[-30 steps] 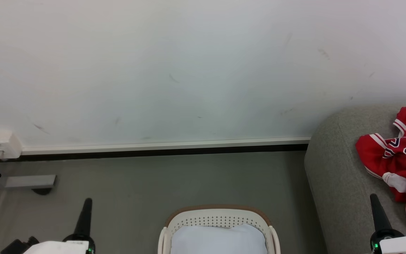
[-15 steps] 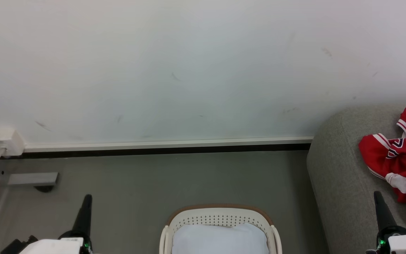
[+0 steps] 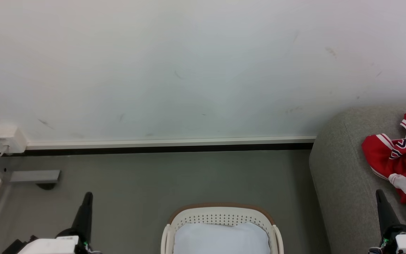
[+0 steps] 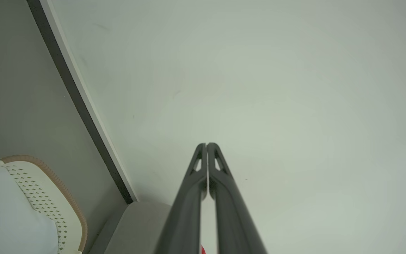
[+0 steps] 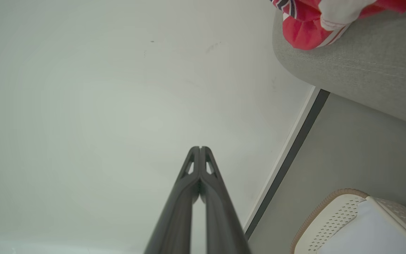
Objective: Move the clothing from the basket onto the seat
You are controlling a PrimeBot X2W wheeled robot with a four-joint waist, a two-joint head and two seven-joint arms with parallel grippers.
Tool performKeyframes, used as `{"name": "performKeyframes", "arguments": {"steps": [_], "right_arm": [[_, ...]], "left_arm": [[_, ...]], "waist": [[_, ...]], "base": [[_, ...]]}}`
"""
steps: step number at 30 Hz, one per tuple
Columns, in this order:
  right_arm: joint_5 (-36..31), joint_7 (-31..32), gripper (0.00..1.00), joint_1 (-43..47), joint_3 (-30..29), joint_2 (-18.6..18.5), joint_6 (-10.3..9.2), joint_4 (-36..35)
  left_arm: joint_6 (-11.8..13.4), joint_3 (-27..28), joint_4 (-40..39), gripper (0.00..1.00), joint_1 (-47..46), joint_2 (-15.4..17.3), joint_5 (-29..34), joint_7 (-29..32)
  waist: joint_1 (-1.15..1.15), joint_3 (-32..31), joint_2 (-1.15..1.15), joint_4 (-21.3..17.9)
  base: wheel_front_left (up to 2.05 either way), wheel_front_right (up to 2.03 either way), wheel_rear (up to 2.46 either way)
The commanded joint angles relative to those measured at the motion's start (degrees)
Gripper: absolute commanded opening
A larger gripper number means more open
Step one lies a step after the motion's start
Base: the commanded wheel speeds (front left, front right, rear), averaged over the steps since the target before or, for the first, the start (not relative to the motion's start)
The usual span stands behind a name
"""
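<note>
In the head view, pale pad (image 3: pixel 220 240) in the basket (image 3: pixel 220 216), bare floor (image 3: pixel 291 190) between it and the seat (image 3: pixel 344 176) — red, white-striped clothing (image 3: pixel 397 158) crumpled there. In the wrist views, left gripper (image 4: pixel 207 144) and right gripper (image 5: pixel 200 147) pinched together, empty.

Open floor (image 3: pixel 174 176) runs from the wall (image 3: pixel 189 70) to the basket (image 3: pixel 220 219)'s far rim. The sofa (image 3: pixel 337 169)'s rounded end closes the right side; a grey bracket (image 3: pixel 34 175) sits at the floor's far left corner. A pad (image 3: pixel 220 240) fills the basket.

left gripper (image 4: pixel 207 145) closed, right gripper (image 5: pixel 200 148) closed
</note>
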Motion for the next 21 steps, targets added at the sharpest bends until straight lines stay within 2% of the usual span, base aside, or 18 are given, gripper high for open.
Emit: {"name": "performKeyframes", "arguments": {"steps": [1,16,21], "right_arm": [[1.4,0.4,0.0,-0.7,-0.4,0.1,-0.09,-0.5],[6.3,2.0,0.0,-0.8,-1.5,0.4,-0.1,-0.9],[6.1,2.0,0.0,-0.8,-1.5,0.4,-0.1,-0.9]], "left_arm": [[-0.2,0.2,-0.3,0.0,-0.7,0.4,-1.6,0.3],[-0.2,0.3,-0.6,0.0,-0.9,0.4,-7.6,1.8],[-0.2,0.3,-0.6,0.0,-0.9,0.4,-7.5,1.8]], "waist": [[0.0,0.0,0.0,0.1],[0.0,0.4,0.0,0.6],[0.0,0.4,0.0,0.6]], "base": [[0.0,0.0,0.0],[0.0,0.0,0.0],[0.0,0.0,0.0]]}}
